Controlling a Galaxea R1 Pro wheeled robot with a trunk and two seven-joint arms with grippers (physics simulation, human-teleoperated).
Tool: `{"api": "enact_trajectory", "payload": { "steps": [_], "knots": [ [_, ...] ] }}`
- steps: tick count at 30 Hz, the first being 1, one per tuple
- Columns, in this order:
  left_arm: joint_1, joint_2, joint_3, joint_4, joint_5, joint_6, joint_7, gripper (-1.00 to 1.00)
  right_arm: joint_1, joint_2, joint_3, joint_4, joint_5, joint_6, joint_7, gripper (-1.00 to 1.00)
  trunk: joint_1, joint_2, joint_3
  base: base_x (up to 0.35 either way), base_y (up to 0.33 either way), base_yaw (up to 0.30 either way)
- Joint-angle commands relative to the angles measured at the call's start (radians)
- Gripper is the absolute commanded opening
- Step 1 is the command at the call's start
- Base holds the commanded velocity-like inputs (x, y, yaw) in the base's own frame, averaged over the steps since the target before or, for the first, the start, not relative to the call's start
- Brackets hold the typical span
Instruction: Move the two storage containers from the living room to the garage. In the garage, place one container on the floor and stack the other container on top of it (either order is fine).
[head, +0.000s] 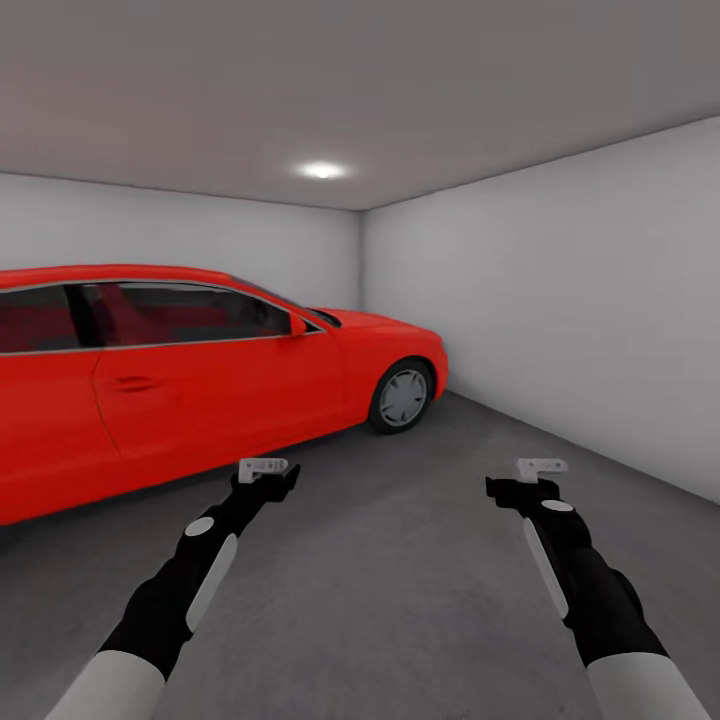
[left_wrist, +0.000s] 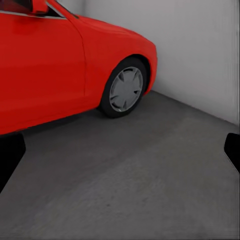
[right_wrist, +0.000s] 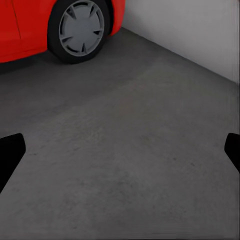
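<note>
I am in the garage, over its dark grey concrete floor (head: 400, 560). The two storage containers are out of view. My left gripper (head: 265, 468) is held out low ahead of me, open and holding nothing; in the left wrist view its dark fingertips (left_wrist: 10, 157) stand far apart at the picture's edges. My right gripper (head: 540, 467) is held out level with it, also open and holding nothing, its fingertips (right_wrist: 9, 152) wide apart over bare concrete.
A red car (head: 150, 370) fills the left side, its front wheel (head: 403, 396) near the far corner. Plain white walls (head: 570, 310) close the back and right. Open concrete lies between the car and the right wall.
</note>
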Motion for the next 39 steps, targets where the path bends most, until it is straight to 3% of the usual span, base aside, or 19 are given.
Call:
{"api": "enact_trajectory", "payload": {
  "steps": [1, 39],
  "knots": [
    [-0.001, 0.001, -0.001, -0.002, 0.010, 0.006, 0.000, 1.00, -0.001, 0.000, 0.001, -0.001, 0.000, 0.005, -0.003, 1.00, 0.000, -0.001, -0.001, 0.000, 0.000, -0.286],
    [-0.001, 0.001, -0.002, -0.002, 0.009, 0.005, -0.002, 1.00, -0.001, -0.002, 0.000, -0.002, 0.000, 0.005, -0.003, 1.00, 0.000, -0.001, -0.001, 0.000, 0.000, -0.287]
  ]
}}
